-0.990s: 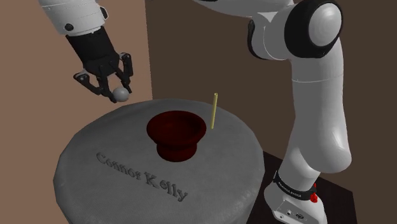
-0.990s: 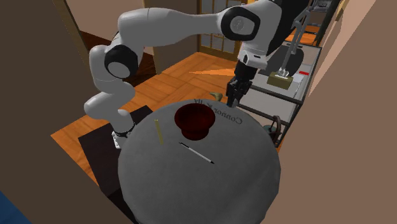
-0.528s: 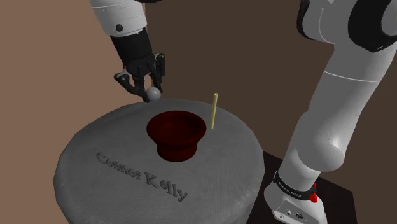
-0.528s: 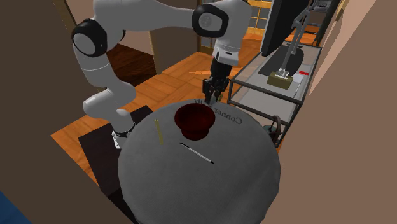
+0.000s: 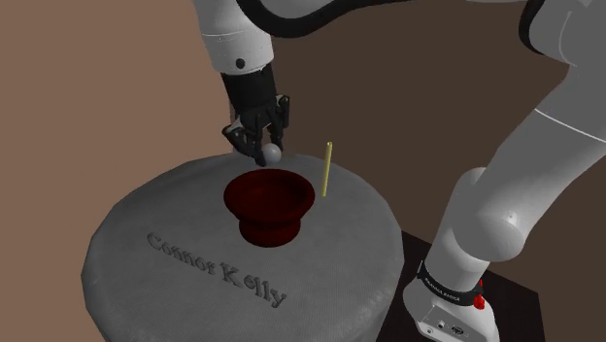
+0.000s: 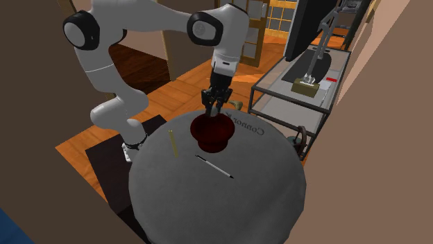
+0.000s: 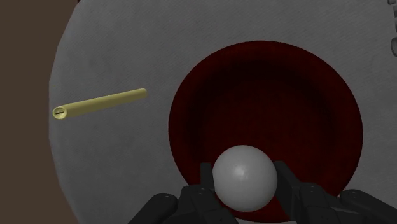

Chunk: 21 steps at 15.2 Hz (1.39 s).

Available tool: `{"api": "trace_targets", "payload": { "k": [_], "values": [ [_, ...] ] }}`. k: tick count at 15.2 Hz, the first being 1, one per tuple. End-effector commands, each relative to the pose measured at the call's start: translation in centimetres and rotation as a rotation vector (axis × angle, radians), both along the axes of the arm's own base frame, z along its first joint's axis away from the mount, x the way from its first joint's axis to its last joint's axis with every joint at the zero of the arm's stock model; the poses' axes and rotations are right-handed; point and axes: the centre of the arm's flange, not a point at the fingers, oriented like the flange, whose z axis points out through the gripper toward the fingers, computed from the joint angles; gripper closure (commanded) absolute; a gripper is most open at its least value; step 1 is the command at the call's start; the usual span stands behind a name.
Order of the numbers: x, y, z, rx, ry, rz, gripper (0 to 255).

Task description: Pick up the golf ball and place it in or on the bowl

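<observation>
My hand grips the ball just over the rim of the bowl; opening there should, I judge, drop it inside.

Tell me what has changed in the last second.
The gripper, still shut on the grey ball, carried it toward the shoulder view's right, from above the edge of the table to over the dark red bowl. The bowl, the yellow stick and the pen stayed put.
</observation>
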Motion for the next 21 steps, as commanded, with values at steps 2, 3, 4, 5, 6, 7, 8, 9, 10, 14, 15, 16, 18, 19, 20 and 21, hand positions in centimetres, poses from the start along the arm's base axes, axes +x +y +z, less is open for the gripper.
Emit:
{"api": "trace_targets", "payload": {
  "k": [2,3,4,5,6,7,8,9,10,14,15,16,18,19,20,21],
  "values": [
    [-0.2,0.0,-1.5,0.0,0.0,0.0,255],
    [-0.2,0.0,-2.0,0.0,0.0,0.0,255],
    [-0.2,0.0,-2.6,0.0,0.0,0.0,255],
    [-0.2,0.0,-3.1,0.0,0.0,0.0,255],
    [-0.2,0.0,-3.6,0.0,0.0,0.0,255],
    [-0.2,0.0,-4.2,0.0,0.0,0.0,255],
    [-0.2,0.0,-4.7,0.0,0.0,0.0,255],
    [-0.2,0.0,-5.2,0.0,0.0,0.0,255],
    [-0.2,0.0,-5.7,0.0,0.0,0.0,255],
    [-0.2,0.0,-5.7,0.0,0.0,0.0,255],
    [-0.2,0.0,-5.7,0.0,0.0,0.0,255],
    [-0.2,0.0,-5.7,0.0,0.0,0.0,255],
    [-0.2,0.0,-5.7,0.0,0.0,0.0,0],
    [-0.2,0.0,-5.7,0.0,0.0,0.0,0],
    [-0.2,0.0,-5.7,0.0,0.0,0.0,0],
    [-0.2,0.0,-5.7,0.0,0.0,0.0,0]
  ]
}}
